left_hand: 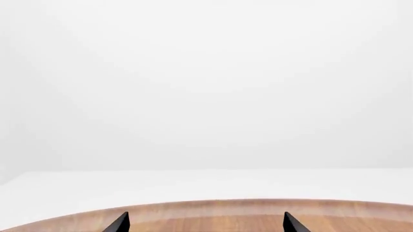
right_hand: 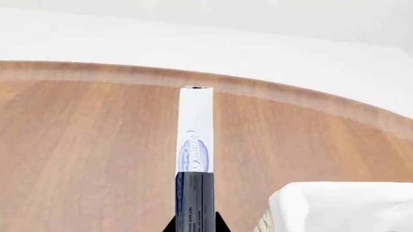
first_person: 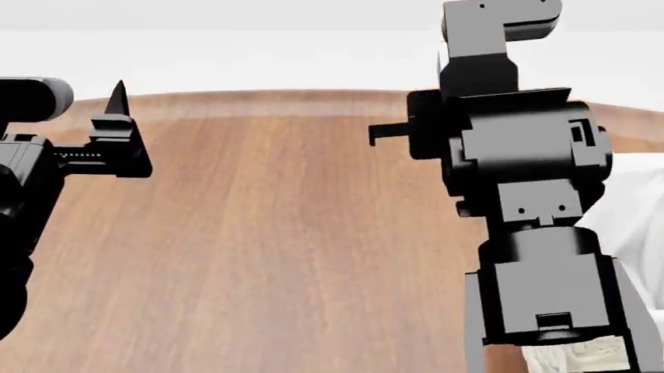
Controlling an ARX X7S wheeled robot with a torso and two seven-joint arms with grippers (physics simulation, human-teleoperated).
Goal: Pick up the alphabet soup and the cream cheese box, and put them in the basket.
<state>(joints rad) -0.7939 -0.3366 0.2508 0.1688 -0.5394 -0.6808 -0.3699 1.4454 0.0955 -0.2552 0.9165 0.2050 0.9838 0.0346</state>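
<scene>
Held edge-on, the cream cheese box (right_hand: 195,145) is a thin white box with blue print, sticking out of my right gripper (right_hand: 195,225), which is shut on its lower end above the wooden table. A corner of the basket (right_hand: 335,205), with its white liner over woven wicker, lies close beside that gripper. In the head view the right arm (first_person: 518,179) hides the box. My left gripper (left_hand: 205,225) is open and holds nothing, its dark fingertips (left_hand: 119,224) wide apart over the table's far edge. The alphabet soup is out of view.
The round wooden table (first_person: 270,256) fills the head view, with its curved far edge against a white background. The basket (first_person: 635,225) shows at the right edge behind my right arm. My left gripper (first_person: 117,124) hovers at the left side.
</scene>
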